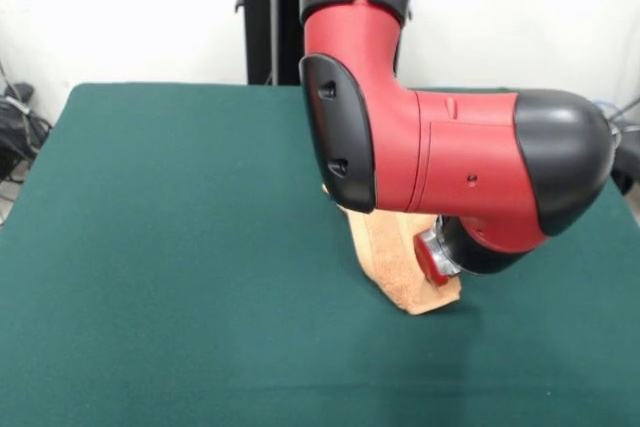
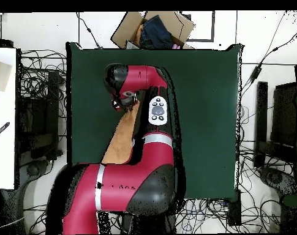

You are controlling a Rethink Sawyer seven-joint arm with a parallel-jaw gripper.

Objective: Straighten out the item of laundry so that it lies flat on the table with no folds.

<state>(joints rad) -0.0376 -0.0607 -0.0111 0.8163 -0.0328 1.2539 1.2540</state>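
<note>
Dark green felt-covered table (image 1: 180,247), broad and mostly bare, set against a white wall. Peach-orange terry towel (image 1: 395,262) bunched right of centre, largely hidden under the red and black arm (image 1: 440,167). Gripper at the towel; finger state impossible to tell. Overhead: open cardboard box (image 2: 154,27) beyond one table edge, tangled cables (image 2: 37,85) on the floor alongside.

A robotics laboratory is indicated. A large rectangular table covered in dark green felt-like cloth (image 2: 206,92) is ringed by tangled black cables on a pale floor (image 2: 37,79), and black equipment boxes (image 2: 284,116) are seen beside it. An open brown cardboard box (image 2: 152,27) is placed at one table edge. Plain white walls (image 1: 120,7) are seen behind.
</note>
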